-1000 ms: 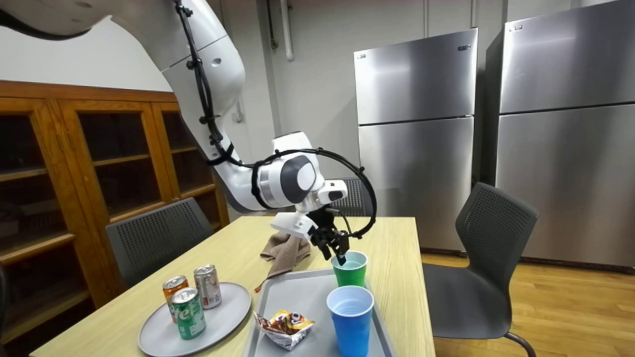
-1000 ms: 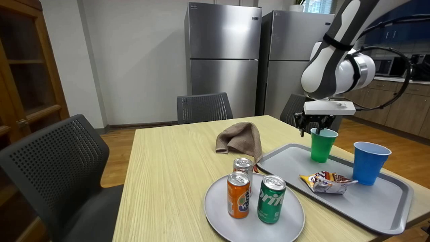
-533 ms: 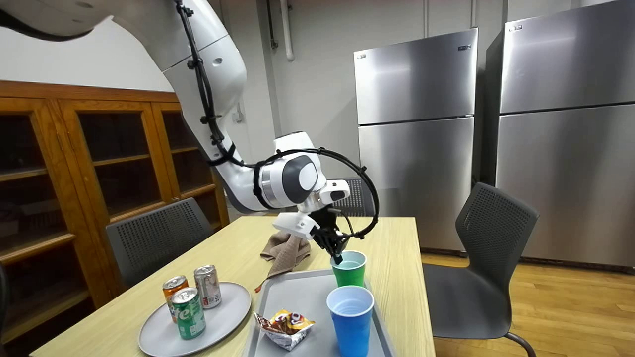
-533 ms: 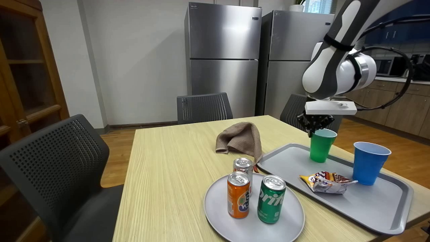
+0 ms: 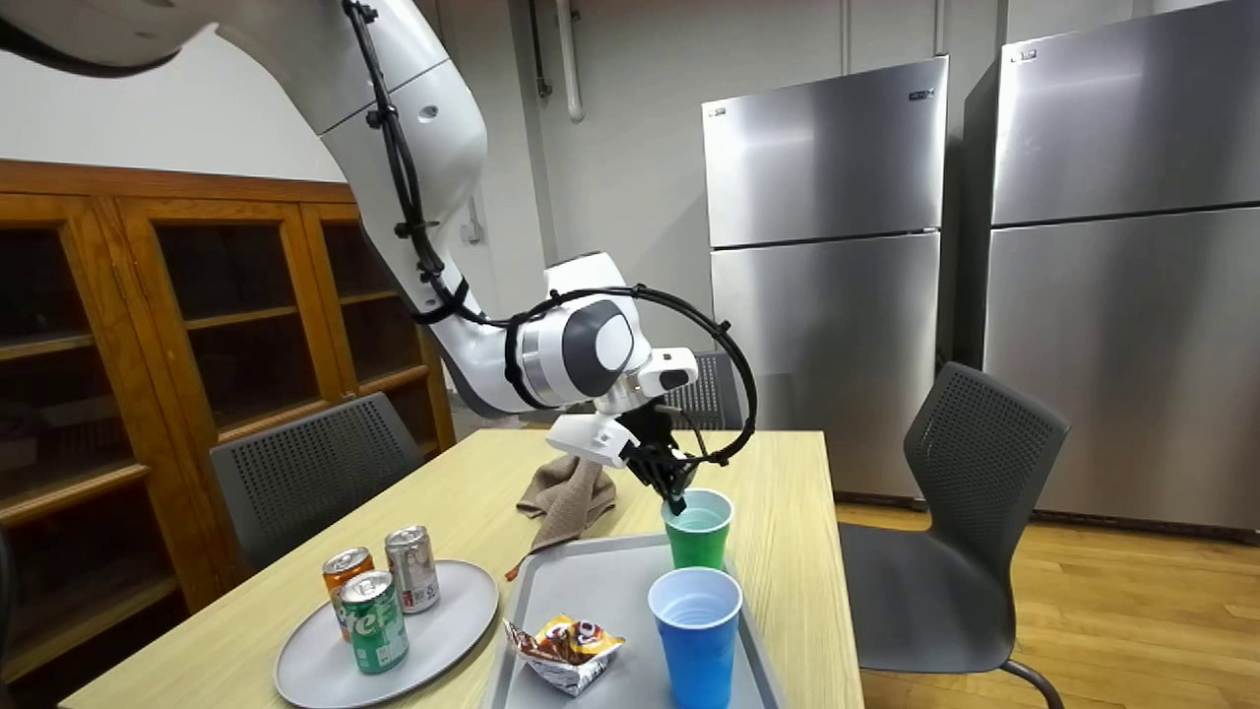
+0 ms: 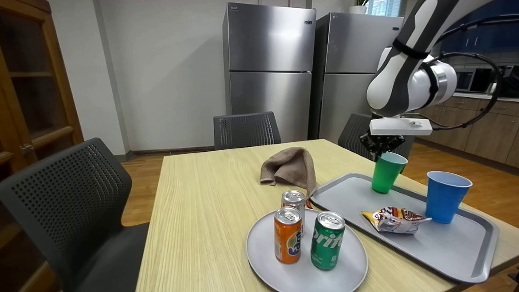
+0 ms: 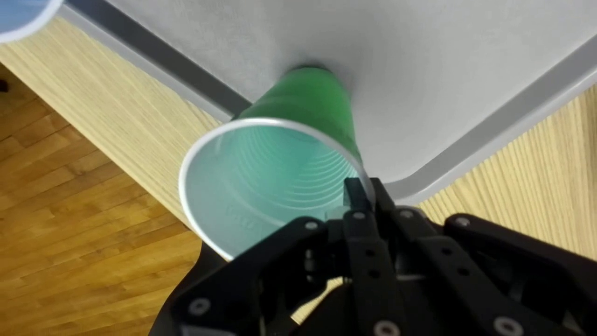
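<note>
My gripper point(image 7: 370, 189) is shut on the rim of a green cup point(image 7: 308, 98), one finger inside the cup and the other outside its wall. The cup's pale inner side faces the wrist camera, and nothing shows inside it. In an exterior view the green cup point(image 6: 385, 176) leans, its mouth toward the upper right, at the far end of a grey tray point(image 6: 344, 190). Whether its base touches the tray I cannot tell. The gripper point(image 5: 674, 507) reaches down to the cup's near-left rim in an exterior view.
On the tray also stand a blue cup point(image 6: 446, 198) and an opened snack bag point(image 6: 395, 221). Beside it, a round grey plate point(image 6: 263, 255) bears an orange can point(image 6: 288, 239), a green can point(image 6: 328, 243) and a silver can point(image 6: 292, 198). A brown cloth point(image 6: 290, 166) touches the tray's corner. Chairs surround the table.
The fingers have closed from wide apart onto the cup's rim. Since then the gripper has risen slightly, and the green cup has shifted a little upward and tilted.
</note>
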You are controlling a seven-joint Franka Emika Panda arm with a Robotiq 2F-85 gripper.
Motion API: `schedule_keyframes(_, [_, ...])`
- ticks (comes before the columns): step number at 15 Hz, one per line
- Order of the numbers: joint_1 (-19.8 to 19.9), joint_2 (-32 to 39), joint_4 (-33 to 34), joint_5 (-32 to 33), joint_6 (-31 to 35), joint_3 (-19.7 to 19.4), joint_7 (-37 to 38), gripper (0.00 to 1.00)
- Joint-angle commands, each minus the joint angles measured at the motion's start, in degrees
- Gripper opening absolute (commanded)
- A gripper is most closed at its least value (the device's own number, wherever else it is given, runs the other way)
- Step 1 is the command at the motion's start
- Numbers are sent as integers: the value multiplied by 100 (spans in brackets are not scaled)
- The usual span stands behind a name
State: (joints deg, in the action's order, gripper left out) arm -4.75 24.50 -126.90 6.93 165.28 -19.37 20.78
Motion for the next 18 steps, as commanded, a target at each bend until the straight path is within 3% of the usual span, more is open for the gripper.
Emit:
schedule_keyframes(1, [-75, -299, -128, 62, 52, -114, 71, 1])
schedule_keyframes(18, [422, 12, 777, -349, -41, 105, -133, 1])
